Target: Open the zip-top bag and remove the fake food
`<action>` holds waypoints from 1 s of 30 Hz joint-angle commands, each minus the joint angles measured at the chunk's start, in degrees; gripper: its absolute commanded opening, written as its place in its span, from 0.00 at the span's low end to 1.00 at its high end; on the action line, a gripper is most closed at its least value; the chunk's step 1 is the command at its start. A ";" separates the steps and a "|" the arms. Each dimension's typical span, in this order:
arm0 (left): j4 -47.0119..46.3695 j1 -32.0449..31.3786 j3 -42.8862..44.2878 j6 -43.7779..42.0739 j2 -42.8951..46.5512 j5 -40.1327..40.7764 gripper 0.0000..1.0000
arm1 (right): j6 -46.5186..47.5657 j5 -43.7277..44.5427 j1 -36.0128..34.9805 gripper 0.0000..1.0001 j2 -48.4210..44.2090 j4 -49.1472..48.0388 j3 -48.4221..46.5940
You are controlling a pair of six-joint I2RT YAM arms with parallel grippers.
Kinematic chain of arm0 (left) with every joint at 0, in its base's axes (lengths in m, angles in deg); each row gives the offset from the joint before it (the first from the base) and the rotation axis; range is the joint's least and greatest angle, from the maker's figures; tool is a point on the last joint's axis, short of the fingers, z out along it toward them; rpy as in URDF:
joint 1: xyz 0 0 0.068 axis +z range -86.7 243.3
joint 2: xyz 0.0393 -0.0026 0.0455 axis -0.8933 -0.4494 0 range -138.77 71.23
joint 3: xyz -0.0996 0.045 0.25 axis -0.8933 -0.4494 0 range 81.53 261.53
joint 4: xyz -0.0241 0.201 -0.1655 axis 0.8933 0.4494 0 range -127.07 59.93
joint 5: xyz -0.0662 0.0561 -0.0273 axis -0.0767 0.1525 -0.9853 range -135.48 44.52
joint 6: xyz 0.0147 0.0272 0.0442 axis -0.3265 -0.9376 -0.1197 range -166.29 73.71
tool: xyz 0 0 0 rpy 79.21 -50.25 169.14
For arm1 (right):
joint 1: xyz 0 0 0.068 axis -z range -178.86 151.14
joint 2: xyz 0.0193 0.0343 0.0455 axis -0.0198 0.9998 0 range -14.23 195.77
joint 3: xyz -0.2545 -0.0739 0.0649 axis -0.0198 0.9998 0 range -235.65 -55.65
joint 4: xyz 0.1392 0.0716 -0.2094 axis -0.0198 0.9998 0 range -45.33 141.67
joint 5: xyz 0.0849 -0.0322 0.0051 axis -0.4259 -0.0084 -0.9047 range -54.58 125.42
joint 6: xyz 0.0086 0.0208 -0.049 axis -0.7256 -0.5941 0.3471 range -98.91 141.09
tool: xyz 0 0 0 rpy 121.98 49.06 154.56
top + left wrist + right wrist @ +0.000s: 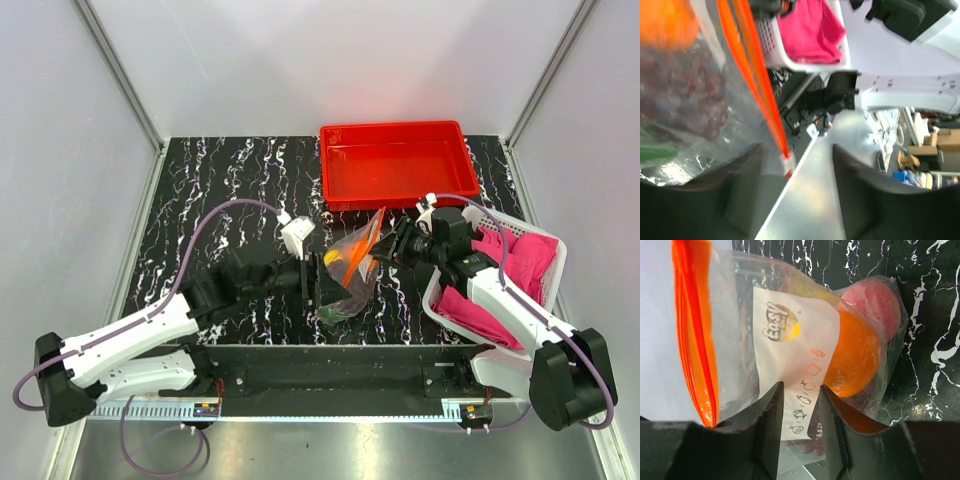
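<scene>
The zip-top bag (355, 262) stands on the black marbled table between my two grippers, its orange-red zip strip (375, 228) pointing up. In the right wrist view the bag (790, 340) shows a white label, an orange ball (855, 355) and a red round piece (875, 300). My right gripper (800, 387) has its jaws a little apart with the bag's label face in the gap; in the top view it (388, 245) is at the bag's right side. My left gripper (796, 150) is wide open. The bag (700, 100), with purple grapes (685, 95), lies against its left finger.
A red tray (400, 128) stands behind the bag at the back. A white basket (555, 255) with pink cloths (520, 255) stands at the right, under my right arm. The table's near metal edge is just below the bag.
</scene>
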 commanded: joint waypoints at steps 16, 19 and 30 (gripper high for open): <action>14.46 8.76 30.58 -18.68 -26.85 7.15 0.58 | 2.32 0.01 -0.20 0.44 -1.49 -2.10 0.93; 14.37 9.11 30.75 -18.68 -28.70 6.64 0.55 | 2.41 0.01 -0.21 0.44 -1.32 -2.10 1.11; 10.78 9.55 28.64 -17.10 -32.49 2.86 0.37 | 2.93 0.10 -0.21 0.46 -1.14 -0.70 -0.30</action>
